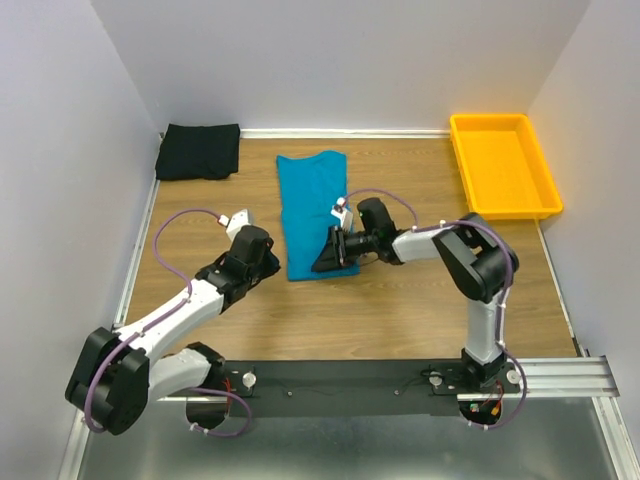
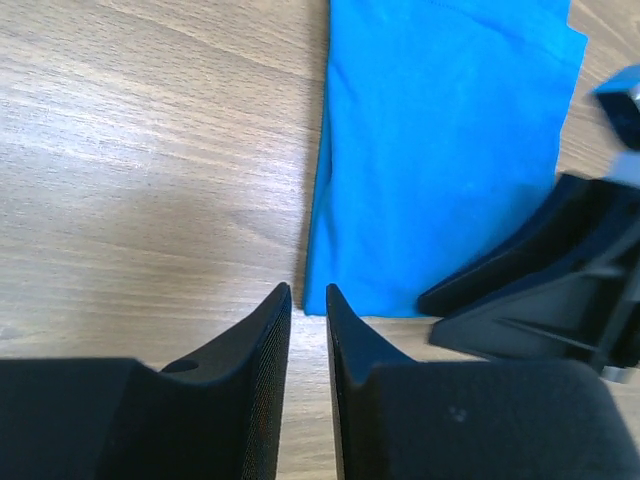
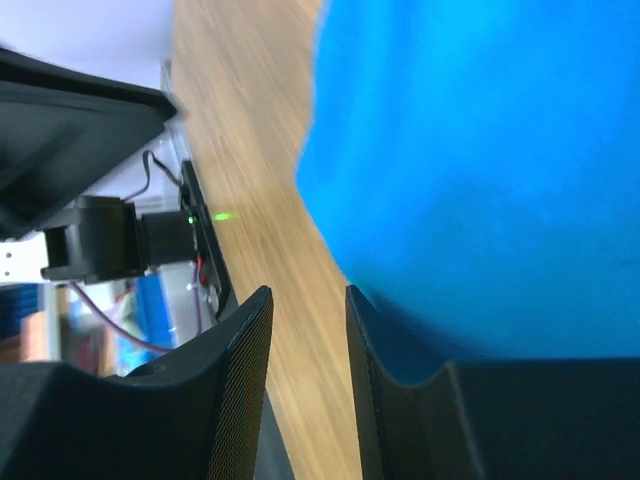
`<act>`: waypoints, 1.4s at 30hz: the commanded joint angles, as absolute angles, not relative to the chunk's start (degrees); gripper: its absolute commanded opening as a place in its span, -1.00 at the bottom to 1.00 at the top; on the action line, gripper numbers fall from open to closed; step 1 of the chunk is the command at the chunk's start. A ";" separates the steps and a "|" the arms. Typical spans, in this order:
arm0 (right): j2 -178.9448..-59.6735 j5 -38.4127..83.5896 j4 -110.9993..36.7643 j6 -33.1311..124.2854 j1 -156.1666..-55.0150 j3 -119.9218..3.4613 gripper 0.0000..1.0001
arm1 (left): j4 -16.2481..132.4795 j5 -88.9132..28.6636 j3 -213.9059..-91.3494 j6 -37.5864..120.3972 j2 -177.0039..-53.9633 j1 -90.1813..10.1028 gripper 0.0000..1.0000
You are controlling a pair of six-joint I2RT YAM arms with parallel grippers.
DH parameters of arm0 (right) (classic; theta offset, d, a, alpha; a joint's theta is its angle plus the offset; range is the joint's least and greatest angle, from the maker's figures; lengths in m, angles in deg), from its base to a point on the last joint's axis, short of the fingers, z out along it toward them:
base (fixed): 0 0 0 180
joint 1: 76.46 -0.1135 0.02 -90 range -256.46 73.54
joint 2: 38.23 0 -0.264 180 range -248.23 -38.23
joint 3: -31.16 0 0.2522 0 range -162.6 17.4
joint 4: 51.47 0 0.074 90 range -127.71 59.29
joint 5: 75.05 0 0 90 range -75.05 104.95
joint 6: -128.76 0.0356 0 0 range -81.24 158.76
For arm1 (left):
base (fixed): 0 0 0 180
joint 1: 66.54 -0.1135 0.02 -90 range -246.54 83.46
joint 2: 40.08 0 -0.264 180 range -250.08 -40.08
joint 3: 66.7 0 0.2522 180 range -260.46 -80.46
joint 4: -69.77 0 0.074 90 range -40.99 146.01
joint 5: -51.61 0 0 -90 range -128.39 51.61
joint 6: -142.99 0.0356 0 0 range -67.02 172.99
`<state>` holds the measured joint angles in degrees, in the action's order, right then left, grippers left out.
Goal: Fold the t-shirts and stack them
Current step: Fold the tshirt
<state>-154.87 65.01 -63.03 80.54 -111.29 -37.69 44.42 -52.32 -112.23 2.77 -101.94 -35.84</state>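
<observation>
The teal shirt (image 1: 312, 210) lies as a long narrow strip in the middle of the tabletop (image 1: 400, 310). The black shirt (image 1: 198, 151) sits folded at ten o'clock, well apart. Both sets of jaws are slightly parted and empty, the left jaws just off the strip's near-left corner and the right jaws over its near-right edge. Pinching only the top layer, or gripping unevenly, could drag the strip askew or open the fold. Being so close, the jaws could also knock together.
</observation>
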 commanded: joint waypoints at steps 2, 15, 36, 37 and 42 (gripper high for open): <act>-147.04 60.20 -52.21 73.30 -108.47 -43.15 -0.14 | 47.83 -51.93 -113.94 6.48 -106.33 -37.62 -0.42; -163.90 67.42 -52.74 74.97 -96.16 -62.56 -0.17 | 60.05 -34.26 -136.50 15.89 -135.77 -49.04 -0.69; -159.80 61.62 -49.76 74.01 -91.76 -59.59 -0.13 | 56.10 -30.64 -141.90 17.12 -141.35 -54.06 -0.41; -157.95 60.05 -48.45 73.31 -92.10 -58.89 -0.09 | 53.75 -31.78 -140.85 18.26 -139.67 -53.62 -0.27; -146.80 50.30 -31.46 66.38 -95.79 -54.94 0.13 | 46.11 -40.21 -135.41 21.34 -128.00 -49.15 0.33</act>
